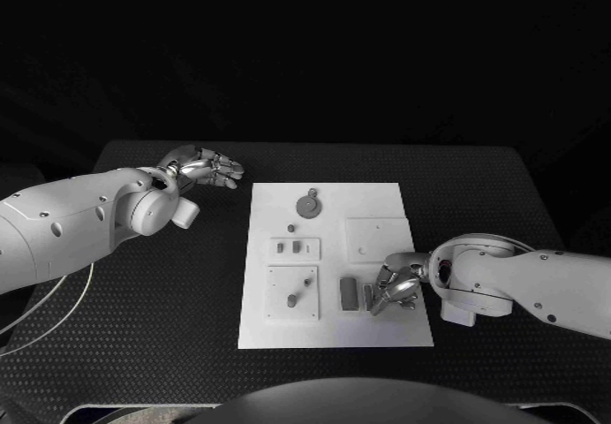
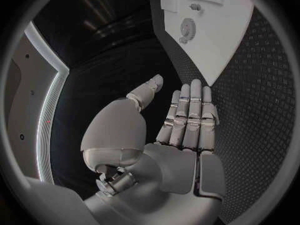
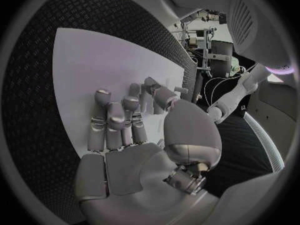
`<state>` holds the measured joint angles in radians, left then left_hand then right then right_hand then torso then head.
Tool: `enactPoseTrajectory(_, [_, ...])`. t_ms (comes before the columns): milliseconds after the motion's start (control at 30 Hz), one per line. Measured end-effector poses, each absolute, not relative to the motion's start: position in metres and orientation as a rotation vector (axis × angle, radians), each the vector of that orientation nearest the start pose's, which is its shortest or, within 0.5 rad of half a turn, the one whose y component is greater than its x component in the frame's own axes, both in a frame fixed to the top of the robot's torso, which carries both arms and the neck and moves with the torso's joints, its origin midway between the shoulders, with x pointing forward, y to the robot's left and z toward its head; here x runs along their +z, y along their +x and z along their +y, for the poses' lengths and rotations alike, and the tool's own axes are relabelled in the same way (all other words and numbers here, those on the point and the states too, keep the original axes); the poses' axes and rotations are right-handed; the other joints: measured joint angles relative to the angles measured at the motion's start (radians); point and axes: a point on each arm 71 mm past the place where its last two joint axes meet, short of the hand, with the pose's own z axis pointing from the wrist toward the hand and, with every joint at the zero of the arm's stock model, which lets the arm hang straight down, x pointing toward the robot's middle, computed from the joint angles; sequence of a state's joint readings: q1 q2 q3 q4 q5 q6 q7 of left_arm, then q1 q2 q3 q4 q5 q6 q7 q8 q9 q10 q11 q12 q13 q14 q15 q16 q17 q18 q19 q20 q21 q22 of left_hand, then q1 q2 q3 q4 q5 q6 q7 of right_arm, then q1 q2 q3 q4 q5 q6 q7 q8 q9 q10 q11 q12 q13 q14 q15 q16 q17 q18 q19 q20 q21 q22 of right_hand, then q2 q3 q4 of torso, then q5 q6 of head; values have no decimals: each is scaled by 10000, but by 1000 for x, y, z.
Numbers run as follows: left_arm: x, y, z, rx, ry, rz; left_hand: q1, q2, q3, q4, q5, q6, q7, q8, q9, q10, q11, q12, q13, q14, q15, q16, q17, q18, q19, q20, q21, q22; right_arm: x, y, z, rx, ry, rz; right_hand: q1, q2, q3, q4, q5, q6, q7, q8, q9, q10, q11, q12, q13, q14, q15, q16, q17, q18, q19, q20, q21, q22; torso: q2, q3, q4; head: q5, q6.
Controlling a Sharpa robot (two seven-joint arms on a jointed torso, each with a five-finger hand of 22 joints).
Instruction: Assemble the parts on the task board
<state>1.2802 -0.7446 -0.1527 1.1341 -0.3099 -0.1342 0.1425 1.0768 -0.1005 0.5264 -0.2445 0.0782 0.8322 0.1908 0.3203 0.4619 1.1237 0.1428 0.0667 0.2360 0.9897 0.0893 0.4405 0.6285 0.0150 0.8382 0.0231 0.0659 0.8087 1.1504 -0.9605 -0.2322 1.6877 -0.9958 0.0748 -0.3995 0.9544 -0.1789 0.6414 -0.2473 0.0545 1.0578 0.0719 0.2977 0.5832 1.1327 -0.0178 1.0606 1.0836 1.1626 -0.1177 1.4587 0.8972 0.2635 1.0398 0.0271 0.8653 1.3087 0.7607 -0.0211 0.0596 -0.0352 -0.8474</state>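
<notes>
Grey bar part (image 1: 349,293) lies lengthwise along task board (image 1: 382,196); right robot hand (image 1: 397,290) hovers near neighbouring part (image 1: 378,302); left robot hand (image 1: 204,167) empty, fingers extended.

The right hand (image 1: 397,290) covers the near right corner of the task board (image 1: 382,196) in the head view, so whether its fingertips touch anything cannot be told. The wrist view of that hand (image 3: 134,135) hides the same spot behind its own fingers (image 3: 100,116). The small parts (image 1: 294,246) at mid-board are tiny but can be made out. In the left wrist view the board (image 2: 225,40) is cut off at the circle's rim — most of it lies outside
</notes>
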Motion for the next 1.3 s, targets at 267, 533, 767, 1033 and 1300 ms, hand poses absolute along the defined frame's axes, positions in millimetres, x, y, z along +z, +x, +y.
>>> enactPoseTrajectory(267, [-208,549,274,-11070,-8950,17381,0,0,0,0,0,0,0,0,0,0,0,0,0,0,0,0,1,0,0,0,0,1,-295,390,-224,5467,2031,25185,-382,208,55,407,0,0,0,113,31,41,-41,35,0,26,-19,1,0,0,48,2,2,0,0,-6,1,-2,-5])
enactPoseTrajectory(533, [-208,549,274,-11086,-8947,17402,0,0,0,0,0,0,0,0,1,0,0,0,0,0,0,0,9,0,0,0,0,1,-296,391,-222,5292,1825,25217,-341,1057,19,-36,-1,207,-23,280,93,292,-216,124,-9,224,-69,68,0,0,225,-68,4,0,-5,-16,7,-7,-16])
enactPoseTrajectory(767, [-208,549,274,-11091,-8945,17408,0,0,0,0,0,0,0,0,1,0,0,0,0,0,0,0,19,0,0,0,0,2,-295,393,-219,5167,1582,25169,-223,1342,86,-403,-6,312,-92,340,119,415,-270,165,-32,293,-66,111,1,0,255,-110,55,0,-5,-18,7,-14,-22])
enactPoseTrajectory(1033, [-208,549,274,-11094,-8943,17412,0,0,0,0,0,0,0,0,1,0,0,0,0,0,0,0,19,0,0,0,0,2,-295,394,-219,5092,1433,25126,-87,1369,87,-430,-82,336,-114,370,117,450,-305,164,-32,313,-52,111,1,-1,255,-113,79,0,-5,-13,7,-14,-19])
enactPoseTrajectory(1300, [-208,549,274,-11093,-8943,17418,0,0,0,0,0,0,0,0,2,0,1,0,0,0,0,0,29,1,-4,4,0,-7,-296,395,-222,5336,1659,25099,-628,407,-96,33,-68,263,-124,241,25,283,-138,78,-77,311,-53,20,-63,-2,267,-126,38,0,-5,-5,4,-15,14])
